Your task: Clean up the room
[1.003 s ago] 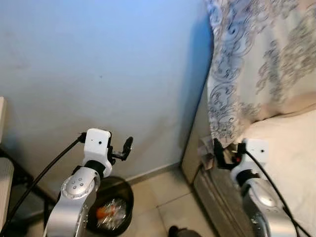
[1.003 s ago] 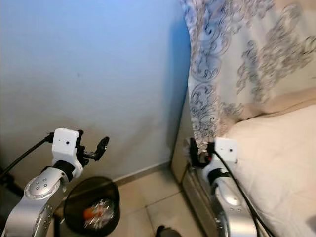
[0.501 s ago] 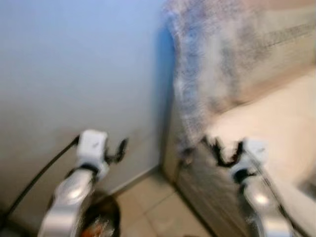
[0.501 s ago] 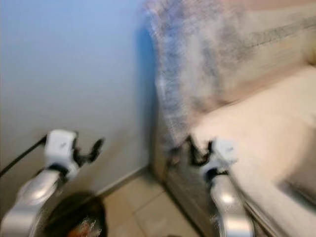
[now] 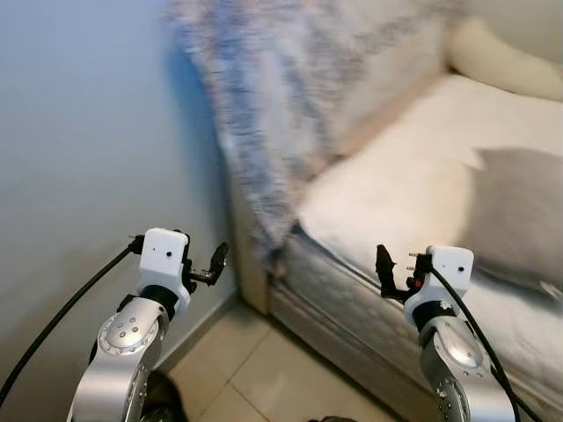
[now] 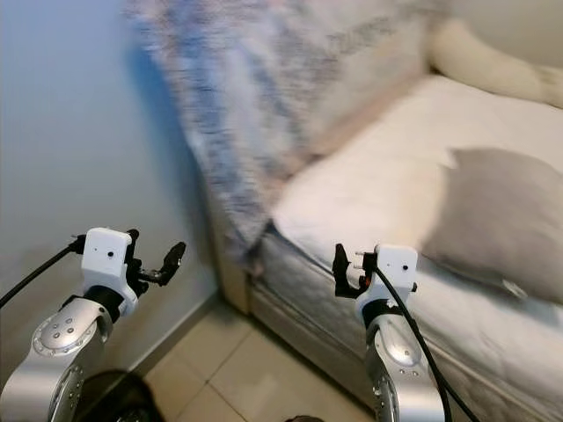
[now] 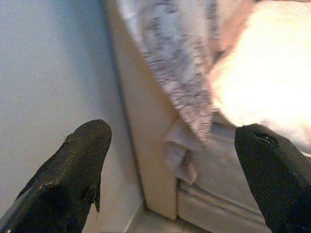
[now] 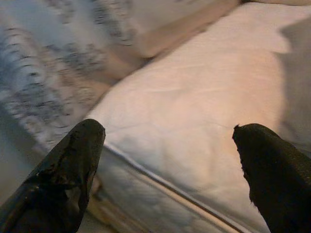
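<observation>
A bed with a cream mattress (image 5: 396,176) stands ahead and to the right. A grey pillow (image 5: 515,211) lies on it, and a patterned blanket (image 5: 290,105) hangs over its near end. My left gripper (image 5: 215,264) is raised before the blue wall, open and empty; the left wrist view shows its fingers (image 7: 77,165) wide apart, facing the bed's corner. My right gripper (image 5: 387,272) hovers at the mattress edge, open and empty, with its fingers (image 8: 73,160) spread over the cream sheet.
The blue wall (image 5: 88,132) closes off the left. A dark bin (image 6: 119,396) peeks in at the bottom left. Tiled floor (image 5: 255,369) runs between wall and bed frame. A cream pillow (image 5: 501,66) lies at the far right of the bed.
The camera has swung to the right: the bin slid off to the lower left, and the bed and grey pillow came into view. Both grippers keep the same raised, open pose.
</observation>
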Motion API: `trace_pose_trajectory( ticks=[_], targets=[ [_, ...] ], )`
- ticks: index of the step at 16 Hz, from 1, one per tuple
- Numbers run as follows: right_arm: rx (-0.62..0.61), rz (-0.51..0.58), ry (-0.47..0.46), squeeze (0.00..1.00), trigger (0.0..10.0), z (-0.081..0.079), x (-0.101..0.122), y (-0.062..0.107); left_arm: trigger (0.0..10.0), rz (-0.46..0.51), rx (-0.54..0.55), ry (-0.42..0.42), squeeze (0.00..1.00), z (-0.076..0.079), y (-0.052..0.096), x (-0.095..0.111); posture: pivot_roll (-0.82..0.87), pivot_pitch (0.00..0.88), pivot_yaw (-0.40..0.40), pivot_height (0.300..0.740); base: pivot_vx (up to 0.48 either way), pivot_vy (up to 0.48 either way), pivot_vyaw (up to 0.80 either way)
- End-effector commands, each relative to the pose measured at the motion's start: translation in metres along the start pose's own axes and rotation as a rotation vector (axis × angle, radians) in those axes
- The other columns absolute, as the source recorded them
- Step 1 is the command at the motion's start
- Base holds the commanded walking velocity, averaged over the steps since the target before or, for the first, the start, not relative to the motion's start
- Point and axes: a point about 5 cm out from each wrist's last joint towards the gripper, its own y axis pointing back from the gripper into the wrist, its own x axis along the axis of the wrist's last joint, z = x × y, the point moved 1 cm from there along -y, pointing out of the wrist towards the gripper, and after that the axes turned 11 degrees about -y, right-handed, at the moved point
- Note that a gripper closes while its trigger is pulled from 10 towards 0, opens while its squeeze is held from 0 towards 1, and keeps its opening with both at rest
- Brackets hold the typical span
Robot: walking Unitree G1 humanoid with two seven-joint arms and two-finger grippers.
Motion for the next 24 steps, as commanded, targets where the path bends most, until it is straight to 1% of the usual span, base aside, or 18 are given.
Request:
trace_pose_trajectory(
  ticks=[1, 5, 8, 13, 15, 18, 21, 24],
  targets=[
    [-0.005, 0.014, -0.005, 0.00, 10.0, 0.001, 0.003, -0.001, 10.0, 0.005, 0.011, -0.008, 0.00, -0.002, -0.001, 0.001, -0.01, 0.000, 0.010, 0.740, 0.000, 0.000, -0.75],
    [-0.007, 0.011, 0.003, 0.00, 10.0, 0.002, 0.001, 0.002, 10.0, 0.006, 0.001, 0.002, 0.00, -0.001, -0.002, -0.001, -0.02, 0.000, 0.012, 0.740, 0.000, 0.000, -0.75],
    [-0.011, 0.013, 0.009, 0.00, 10.0, 0.004, 0.001, 0.004, 10.0, 0.007, -0.001, 0.006, 0.00, 0.000, -0.003, -0.002, -0.03, 0.000, 0.013, 0.740, 0.250, 0.000, -0.75],
    [0.003, 0.016, 0.023, 0.00, 10.0, 0.004, 0.003, 0.001, 10.0, 0.015, 0.006, 0.013, 0.00, 0.001, -0.004, -0.003, -0.02, 0.000, 0.000, 0.740, 0.264, 0.000, -0.75],
    [0.029, 0.016, 0.038, 0.00, 10.0, 0.001, 0.005, -0.002, 10.0, 0.016, 0.020, 0.019, 0.00, 0.001, -0.005, -0.003, -0.02, 0.000, -0.004, 0.740, 0.306, 0.000, -0.75],
    [0.077, 0.020, 0.063, 0.00, 10.0, -0.004, 0.008, -0.008, 10.0, 0.020, 0.032, 0.026, 0.00, -0.001, -0.006, -0.002, -0.02, 0.000, -0.009, 0.740, 0.341, 0.000, 0.00],
    [0.091, 0.013, 0.076, 0.00, 10.0, -0.006, 0.007, -0.010, 10.0, 0.024, 0.035, 0.025, 0.00, -0.001, -0.007, -0.001, -0.02, 0.000, -0.007, 0.740, 0.360, 0.000, 0.00],
    [0.092, 0.017, 0.068, 0.00, 10.0, -0.008, 0.008, -0.012, 10.0, 0.028, 0.019, 0.011, 0.00, 0.000, -0.008, -0.001, -0.02, 0.000, -0.004, 0.740, 0.361, 0.000, 0.00]
  ],
)
